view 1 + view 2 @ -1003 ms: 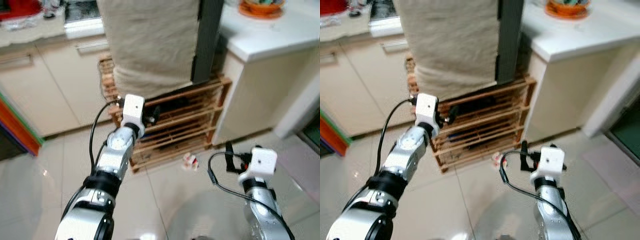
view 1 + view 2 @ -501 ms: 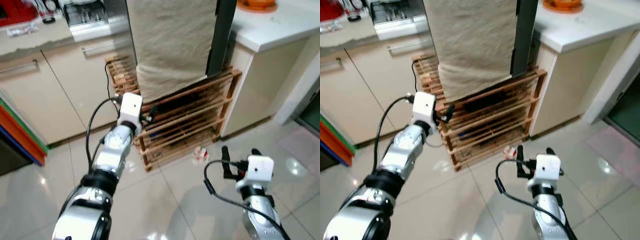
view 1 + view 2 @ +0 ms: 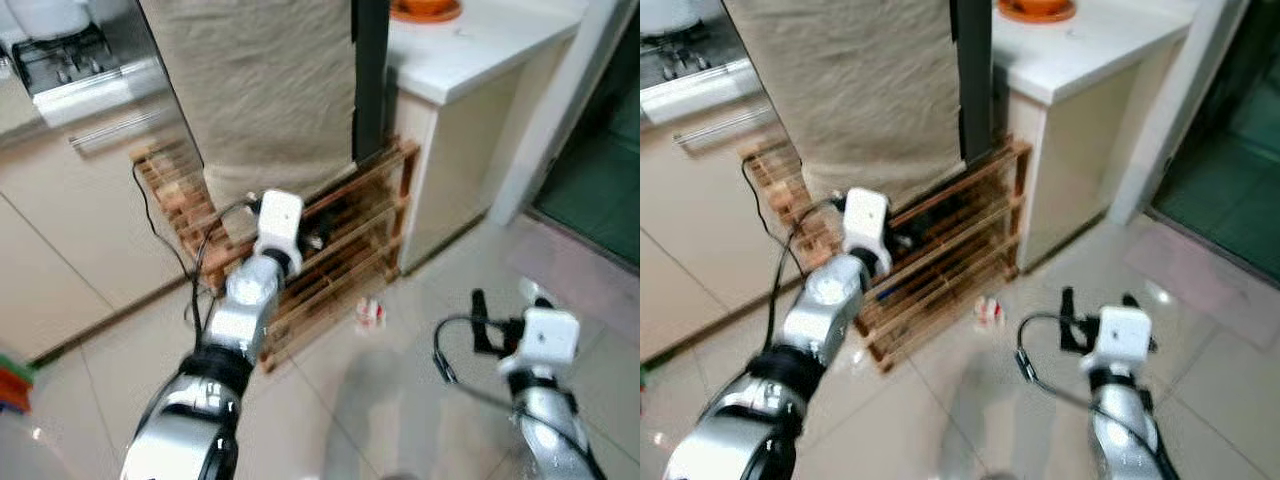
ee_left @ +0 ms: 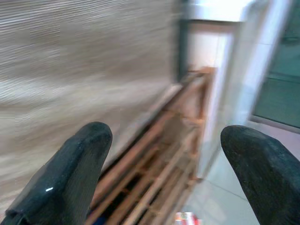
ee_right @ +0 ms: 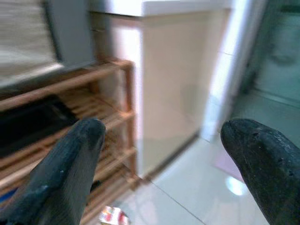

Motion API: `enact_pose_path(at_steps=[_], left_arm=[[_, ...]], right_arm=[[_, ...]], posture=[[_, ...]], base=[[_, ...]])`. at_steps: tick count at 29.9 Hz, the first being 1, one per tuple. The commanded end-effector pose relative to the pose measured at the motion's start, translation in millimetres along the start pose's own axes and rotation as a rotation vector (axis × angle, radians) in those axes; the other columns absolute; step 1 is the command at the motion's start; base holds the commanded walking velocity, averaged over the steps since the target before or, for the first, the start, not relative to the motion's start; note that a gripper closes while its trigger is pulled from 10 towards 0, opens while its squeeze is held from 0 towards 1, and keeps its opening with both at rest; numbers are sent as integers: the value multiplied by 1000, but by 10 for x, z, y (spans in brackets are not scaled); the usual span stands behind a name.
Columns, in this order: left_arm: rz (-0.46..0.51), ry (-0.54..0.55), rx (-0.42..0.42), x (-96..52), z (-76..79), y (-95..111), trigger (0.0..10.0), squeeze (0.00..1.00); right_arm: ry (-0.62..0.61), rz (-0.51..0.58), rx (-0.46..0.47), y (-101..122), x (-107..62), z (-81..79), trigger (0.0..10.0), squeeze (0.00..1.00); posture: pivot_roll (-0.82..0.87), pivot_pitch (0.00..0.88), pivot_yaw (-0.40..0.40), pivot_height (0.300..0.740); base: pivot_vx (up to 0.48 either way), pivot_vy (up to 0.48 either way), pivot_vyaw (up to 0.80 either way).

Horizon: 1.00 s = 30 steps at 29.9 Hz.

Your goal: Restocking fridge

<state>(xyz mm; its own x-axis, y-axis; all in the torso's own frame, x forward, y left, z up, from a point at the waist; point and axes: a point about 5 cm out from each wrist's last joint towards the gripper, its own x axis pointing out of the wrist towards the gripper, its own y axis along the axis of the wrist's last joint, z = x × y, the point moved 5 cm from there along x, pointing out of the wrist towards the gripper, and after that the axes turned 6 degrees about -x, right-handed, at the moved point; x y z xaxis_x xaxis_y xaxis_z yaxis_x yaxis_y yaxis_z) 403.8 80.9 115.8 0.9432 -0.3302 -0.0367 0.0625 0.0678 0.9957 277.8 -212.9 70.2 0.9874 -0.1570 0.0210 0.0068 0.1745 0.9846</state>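
Left eye view: both pincers (image 3: pixel 318 240) (image 3: pixel 505 312) gaping wide, carrying nothing. Small red-white carton (image 3: pixel 369 313) sitting on floor by wooden rack (image 3: pixel 340 262), ahead between arms. Probably light, crushable; I'd grip its sides gently.

No text, label, brand, number or sign can be read anywhere.

A small red-and-white packet (image 3: pixel 369 312) lies on the pale tiled floor, just in front of the slatted wooden rack, beside the white cabinet
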Motion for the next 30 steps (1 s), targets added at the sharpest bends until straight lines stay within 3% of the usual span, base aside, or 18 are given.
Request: enact_pose_path(at_steps=[1,8,12,16,19,23,30], left_arm=[[1,45,-7,-80,-216,-29,10000,0],[55,-27,37,-139,-109,15,10000,0],[31,-109,-13,-236,39,-101,10000,0],[15,-60,16,-230,-41,-128,10000,0],[68,-17,17,-154,-163,61,10000,0],[86,-8,-10,-137,-214,131,10000,0],[94,-19,46,-126,-162,151,10000,0]], right_arm=[[31,-10,12,-32,-3,-95,10000,0],[33,-11,8,-55,11,-93,10000,0],[46,-13,9,-72,6,-103,10000,0],[38,-3,12,-58,10,-76,10000,0],[10,23,14,8,53,-30,10000,0],[3,38,23,55,88,-27,10000,0],[-12,42,12,85,140,-7,10000,0]], posture=[[-103,37,71,740],[-97,23,70,740],[-97,11,69,740],[-96,6,72,740],[-95,9,75,740],[-99,13,77,740],[-103,21,78,740]], base=[[0,480,-681],[0,477,-412],[0,111,0],[0,0,0],[0,0,0],[0,324,0],[0,480,-643]])
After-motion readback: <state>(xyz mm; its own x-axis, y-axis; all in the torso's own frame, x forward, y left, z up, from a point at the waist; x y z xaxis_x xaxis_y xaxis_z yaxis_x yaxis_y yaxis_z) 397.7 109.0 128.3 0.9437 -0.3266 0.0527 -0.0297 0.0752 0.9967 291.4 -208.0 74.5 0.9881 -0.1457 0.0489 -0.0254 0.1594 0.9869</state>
